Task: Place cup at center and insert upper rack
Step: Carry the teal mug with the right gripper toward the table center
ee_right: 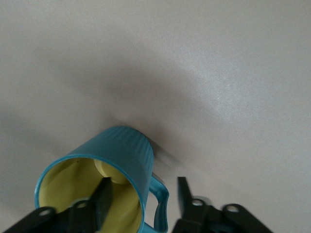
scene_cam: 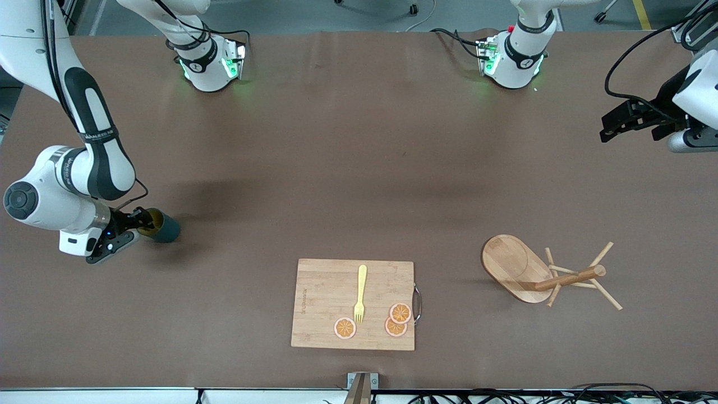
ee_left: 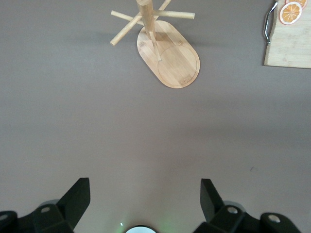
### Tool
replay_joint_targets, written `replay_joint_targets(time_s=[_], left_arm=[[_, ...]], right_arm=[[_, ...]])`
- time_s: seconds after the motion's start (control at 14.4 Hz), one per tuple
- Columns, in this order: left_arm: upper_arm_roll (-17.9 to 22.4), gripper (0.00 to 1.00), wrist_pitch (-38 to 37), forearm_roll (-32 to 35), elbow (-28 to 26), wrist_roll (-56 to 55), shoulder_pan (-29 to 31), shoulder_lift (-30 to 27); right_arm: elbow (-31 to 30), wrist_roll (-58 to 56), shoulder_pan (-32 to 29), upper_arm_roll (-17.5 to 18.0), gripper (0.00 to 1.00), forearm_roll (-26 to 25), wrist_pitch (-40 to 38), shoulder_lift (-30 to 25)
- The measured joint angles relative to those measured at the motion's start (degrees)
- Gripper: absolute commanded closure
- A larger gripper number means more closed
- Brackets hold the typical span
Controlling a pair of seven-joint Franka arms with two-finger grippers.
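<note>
Cutting board [scene_cam: 320, 306] lies nearest the front camera, carrying a yellow fork [scene_cam: 360, 294] and three orange slices [scene_cam: 396, 321]. The upper rack [scene_cam: 547, 275] stands a little farther back, toward the left arm's end of the worktop [scene_cam: 359, 168], upright on its base with its post and pegs rising off the surface. The cup [scene_cam: 161, 225] sits toward the right arm's end: dark teal, ribbed, yellow inside, small handle. The right tool [ee_right: 141, 196] straddles the cup's wall by the handle, one finger inside, one outside, not yet closed on it. To do this step well, I would close firmly on the wall before lifting, keep the cup level, and carry it to the worktop's centre. The left tool [ee_left: 143, 199] waits wide open and empty, well above the worktop at its own end.
</note>
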Motion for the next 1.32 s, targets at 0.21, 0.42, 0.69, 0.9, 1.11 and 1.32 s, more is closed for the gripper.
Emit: replay_joint_targets(time_s=[0.21, 0.42, 0.69, 0.9, 1.11, 1.32], left_arm=[[0.00, 0.00, -0.01, 0.00, 0.00, 0.00, 0.00, 0.00], [0.00, 0.00, -0.01, 0.00, 0.00, 0.00, 0.00, 0.00], [-0.03, 0.00, -0.01, 0.00, 0.02, 0.00, -0.02, 0.00], [-0.06, 0.00, -0.01, 0.00, 0.02, 0.00, -0.04, 0.00], [-0.09, 0.00, -0.06, 0.00, 0.03, 0.00, -0.08, 0.00], [-0.14, 0.00, -0.44, 0.00, 0.03, 0.00, -0.13, 0.00]], right_arm=[[0.00, -0.29, 0.02, 0.03, 1.00, 0.02, -0.16, 0.09], [0.28, -0.06, 0.30, 0.24, 1.00, 0.13, -1.39, 0.09], [2.94, 8.06, 3.67, 0.71, 1.00, 0.98, -9.69, -1.81], [3.39, 17.21, 8.80, 0.92, 1.00, 5.79, -15.03, -5.46], [3.40, 31.17, 15.71, 1.18, 1.00, 7.30, -16.89, -8.30], [3.90, 47.58, 24.12, 1.37, 1.00, 7.63, -16.82, -9.54]])
